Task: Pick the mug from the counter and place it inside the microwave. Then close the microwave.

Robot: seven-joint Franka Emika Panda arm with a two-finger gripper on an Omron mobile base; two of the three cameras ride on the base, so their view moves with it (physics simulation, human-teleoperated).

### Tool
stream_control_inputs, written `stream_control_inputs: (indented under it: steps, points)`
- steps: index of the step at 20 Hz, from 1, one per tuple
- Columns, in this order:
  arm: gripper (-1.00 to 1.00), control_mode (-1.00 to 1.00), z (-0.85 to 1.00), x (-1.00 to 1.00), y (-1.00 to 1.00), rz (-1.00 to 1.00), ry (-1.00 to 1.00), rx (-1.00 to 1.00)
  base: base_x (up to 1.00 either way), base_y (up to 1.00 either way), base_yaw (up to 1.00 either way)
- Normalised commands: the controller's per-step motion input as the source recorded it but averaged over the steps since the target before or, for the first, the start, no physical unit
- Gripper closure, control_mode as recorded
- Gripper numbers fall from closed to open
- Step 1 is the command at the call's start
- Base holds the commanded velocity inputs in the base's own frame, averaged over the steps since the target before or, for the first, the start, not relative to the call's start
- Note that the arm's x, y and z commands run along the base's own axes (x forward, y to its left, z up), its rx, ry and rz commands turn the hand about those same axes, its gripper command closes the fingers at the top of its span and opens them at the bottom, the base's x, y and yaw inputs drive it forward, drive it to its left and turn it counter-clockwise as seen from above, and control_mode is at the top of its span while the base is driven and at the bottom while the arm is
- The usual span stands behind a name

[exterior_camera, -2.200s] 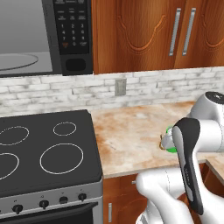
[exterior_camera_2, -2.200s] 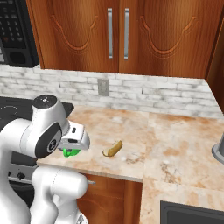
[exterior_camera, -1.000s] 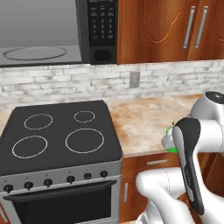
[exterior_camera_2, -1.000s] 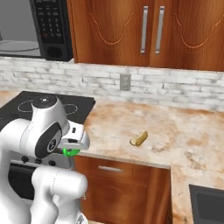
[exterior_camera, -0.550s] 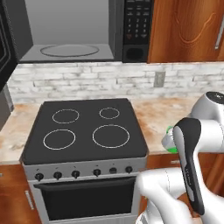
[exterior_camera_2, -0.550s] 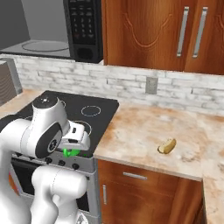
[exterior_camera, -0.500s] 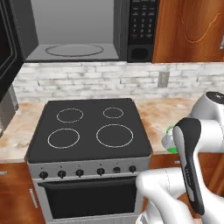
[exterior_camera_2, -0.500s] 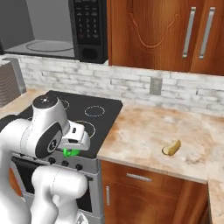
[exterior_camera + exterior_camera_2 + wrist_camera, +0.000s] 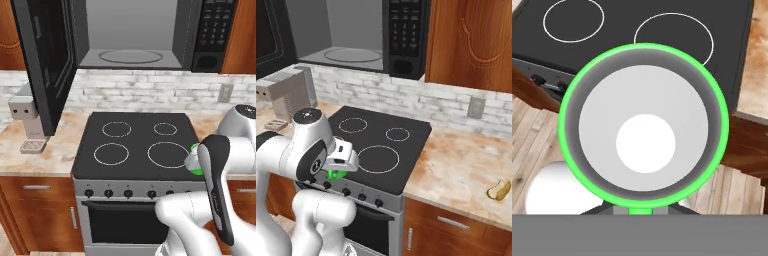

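Observation:
The bright green mug [image 9: 644,125] hangs over the front edge of the black stovetop, its open mouth facing the hand camera. My gripper [image 9: 338,169] is shut on it; the fingers are hidden behind the mug and the hand. A sliver of the mug [image 9: 195,161] peeks out beside my forearm, and its green underside [image 9: 334,174] shows below the hand. The microwave [image 9: 132,35] stands open above the stove, its door [image 9: 47,65] swung out to the left, with a grey interior and a round turntable. The beige counter [image 9: 456,170] lies to the right of the stove.
The black stovetop [image 9: 135,145] with white ring burners sits under the microwave. A grey coffee machine [image 9: 25,110] stands on the counter to the left, just below the open door. A small brown-and-yellow food item [image 9: 499,190] lies on the counter to the far right.
The base has driven left, so the views shifted from the counter to the stove and the open microwave. The mug stays held in the same place relative to the arm.

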Motion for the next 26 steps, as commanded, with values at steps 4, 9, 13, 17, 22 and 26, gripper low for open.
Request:
stream_control_inputs:
  steps: [4,9,13,17,22,26]
  points:
    - [1.00,1.00,0.00,0.00,0.00,0.00,0.00,0.00,0.79,0.33,0.01]
    - [1.00,1.00,0.00,0.00,0.00,0.00,0.00,0.00,0.79,0.14,-0.10]
    - [1.00,1.00,0.00,0.00,0.00,0.00,0.00,0.00,0.21,0.36,-0.11]
    - [1.00,1.00,0.00,0.00,0.00,0.00,0.00,0.00,0.00,0.47,-0.14]
    - [1.00,1.00,0.00,0.00,0.00,0.00,0.00,0.00,0.00,0.39,-0.23]
    - [1.00,1.00,0.00,0.00,0.00,0.00,0.00,0.00,0.04,0.06,-0.32]
